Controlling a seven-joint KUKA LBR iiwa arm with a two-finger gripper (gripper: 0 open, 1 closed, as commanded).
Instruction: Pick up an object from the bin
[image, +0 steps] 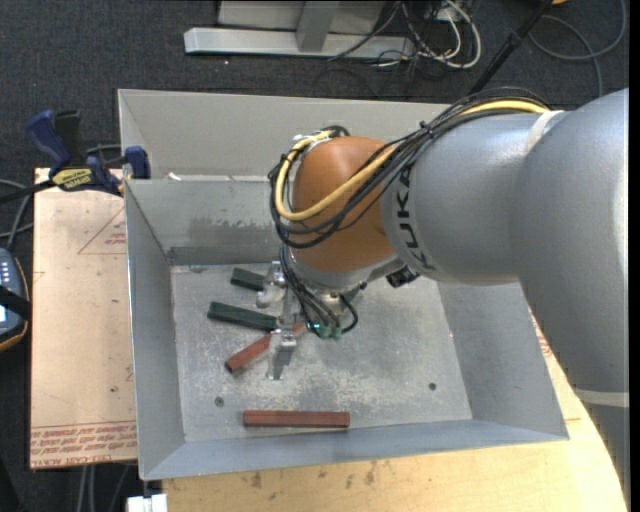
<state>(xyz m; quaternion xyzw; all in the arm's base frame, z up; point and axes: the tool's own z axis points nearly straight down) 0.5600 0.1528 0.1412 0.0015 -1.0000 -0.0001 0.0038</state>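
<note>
- The hand (283, 345) hangs low over the middle of the bin's floor, under the orange wrist cover (335, 205). I cannot tell whether it is released or clenched, and nothing is plainly seen in it.
- A short red-brown stick (248, 356) lies flat just beside the hand, on the side away from the arm, with its near end at the hand's tip. It looks like the likeliest pick. Caught only at that end, it could swivel or slip out during a lift.
- A dark green bar (240, 316) lies just beyond the stick, one end running in under the hand. A close here might catch both pieces, or shove one against the other so neither seats.
- The bin (150, 300) has a hard floor right below the hand, so any further drop risks jamming into metal.
- A second green bar (246, 278) lies farther off, towards the back wall, where the wrist cables (300, 200) might brush it.
- A long red-brown bar (296, 420) lies well apart by the front wall and is unlikely to interfere.
</note>
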